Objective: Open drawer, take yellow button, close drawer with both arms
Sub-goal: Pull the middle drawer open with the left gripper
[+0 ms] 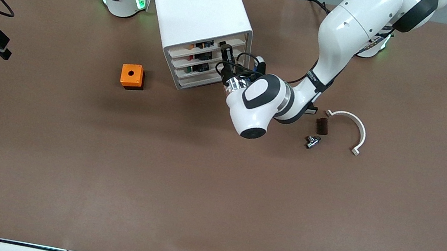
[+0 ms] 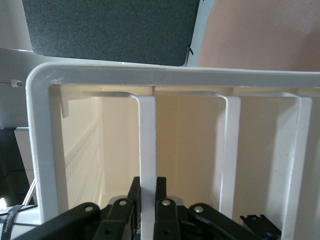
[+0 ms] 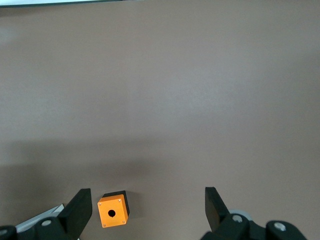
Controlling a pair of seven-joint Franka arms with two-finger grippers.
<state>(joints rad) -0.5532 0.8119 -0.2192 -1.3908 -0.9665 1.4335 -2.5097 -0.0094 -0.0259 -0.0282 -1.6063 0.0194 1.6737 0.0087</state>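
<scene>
Contact: my left gripper (image 2: 147, 200) is pinched on the top drawer's (image 1: 212, 46) thin front lip at the cabinet (image 1: 199, 15). Light, slick plastic, I'd judge; I'd pull straight. Button parts discernible in the front view. Right gripper (image 3: 148, 207) waits spread wide above the orange cube (image 3: 113, 210).

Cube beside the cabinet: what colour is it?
Orange on top, with a dark hole and a black base; the cube shows best in the right wrist view.

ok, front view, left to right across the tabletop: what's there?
orange cube → white cabinet → left tool at the cabinet's top drawer → small dark block → white curved bracket
</scene>
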